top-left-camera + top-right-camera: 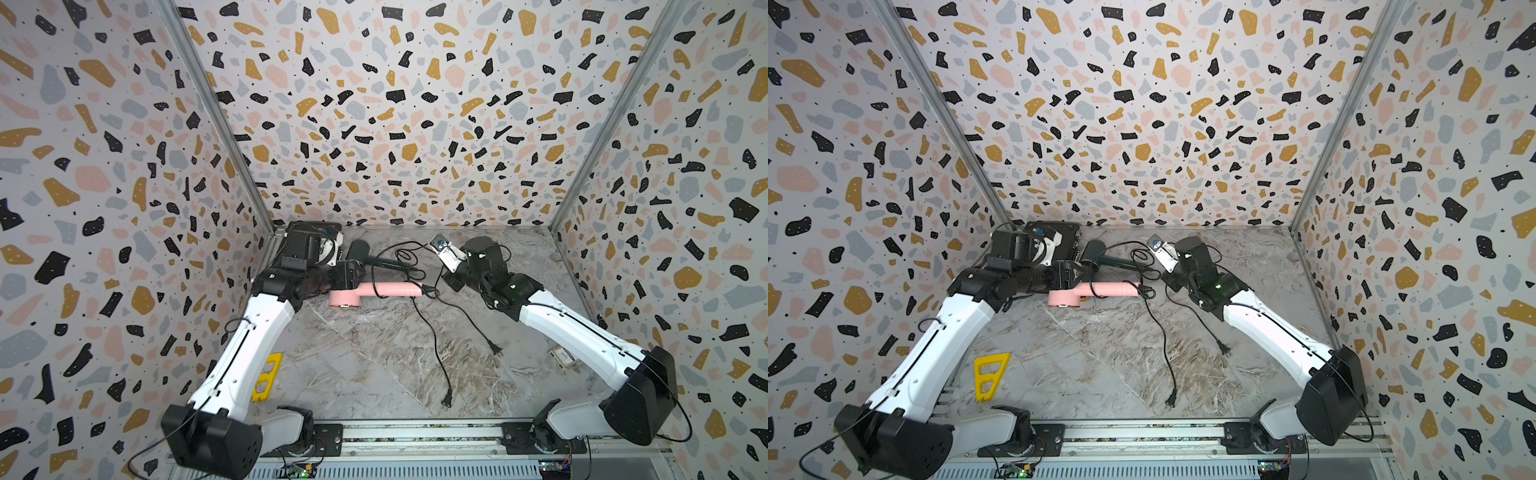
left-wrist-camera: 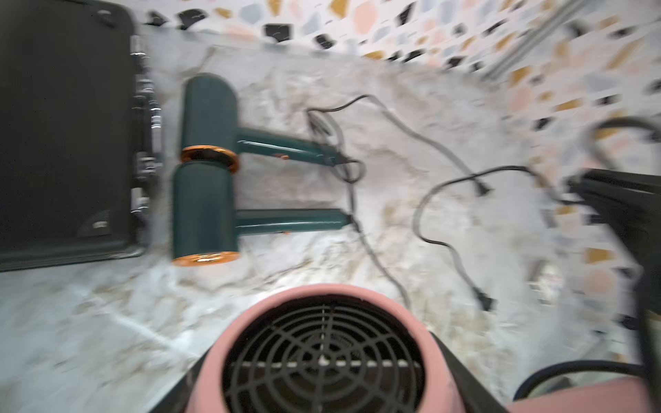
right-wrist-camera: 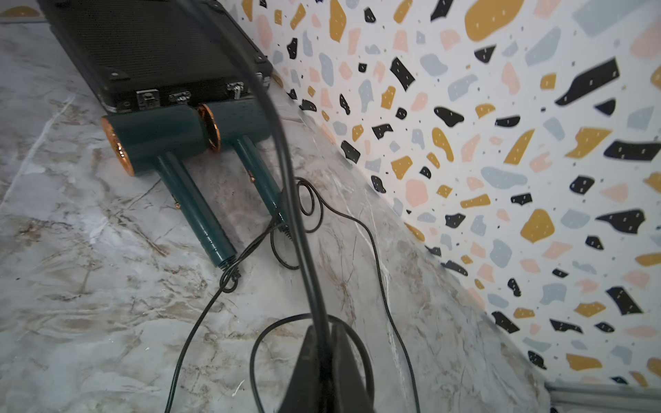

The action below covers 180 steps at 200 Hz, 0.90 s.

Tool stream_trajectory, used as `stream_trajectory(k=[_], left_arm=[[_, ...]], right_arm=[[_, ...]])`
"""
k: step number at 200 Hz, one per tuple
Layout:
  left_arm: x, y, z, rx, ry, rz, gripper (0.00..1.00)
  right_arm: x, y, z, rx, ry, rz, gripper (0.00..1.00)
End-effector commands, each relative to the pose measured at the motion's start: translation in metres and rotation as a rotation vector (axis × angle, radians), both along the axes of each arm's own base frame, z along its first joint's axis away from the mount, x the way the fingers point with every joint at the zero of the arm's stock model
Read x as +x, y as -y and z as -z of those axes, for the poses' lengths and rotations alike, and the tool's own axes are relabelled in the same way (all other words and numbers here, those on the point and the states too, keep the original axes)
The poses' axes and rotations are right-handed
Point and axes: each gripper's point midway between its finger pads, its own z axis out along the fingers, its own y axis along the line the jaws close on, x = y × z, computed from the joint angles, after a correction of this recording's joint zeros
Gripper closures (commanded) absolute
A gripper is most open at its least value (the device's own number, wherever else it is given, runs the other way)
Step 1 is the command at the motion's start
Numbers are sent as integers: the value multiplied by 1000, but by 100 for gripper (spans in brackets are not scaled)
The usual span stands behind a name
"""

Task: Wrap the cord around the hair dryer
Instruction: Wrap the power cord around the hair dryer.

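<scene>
Near the case (image 3: pixel 143 46), left gripper (image 1: pixel 351 286) holds dryer (image 1: pixel 386 290), right gripper (image 3: pixel 322 357) cord (image 3: pixel 280 143).

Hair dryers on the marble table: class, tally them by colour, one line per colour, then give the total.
Pink hair dryer: 1
Dark green hair dryers: 2
Total: 3
</scene>
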Motion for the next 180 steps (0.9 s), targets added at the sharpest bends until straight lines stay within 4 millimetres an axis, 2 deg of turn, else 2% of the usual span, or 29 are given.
stream_trajectory(k=[1, 21, 48, 68, 86, 102, 136, 157, 180], left_arm=[[-10, 40, -78, -394, 141, 198, 100], [-5, 45, -101, -540, 155, 202, 100], [16, 33, -130, -789, 193, 112, 100], [36, 16, -134, -939, 167, 6, 100], [54, -1, -125, -971, 159, -112, 100], [70, -15, -107, -936, 138, -224, 100], [96, -42, -65, -829, 91, -417, 100], [102, -64, -39, -608, 82, -552, 100], [99, -88, -14, -320, 66, -665, 100]], right_arm=[[5, 4, 2, 133, -41, 35, 100], [5, 4, 26, 168, -81, 54, 100], [3, 2, 60, 200, -142, 75, 100], [-2, 5, 85, 206, -187, 95, 100], [-11, 4, 104, 226, -239, 89, 100], [-18, 6, 119, 220, -273, 94, 100], [-32, 20, 133, 166, -294, 106, 100], [-46, 21, 133, 179, -318, 79, 100], [-65, 16, 127, 159, -324, 35, 100]])
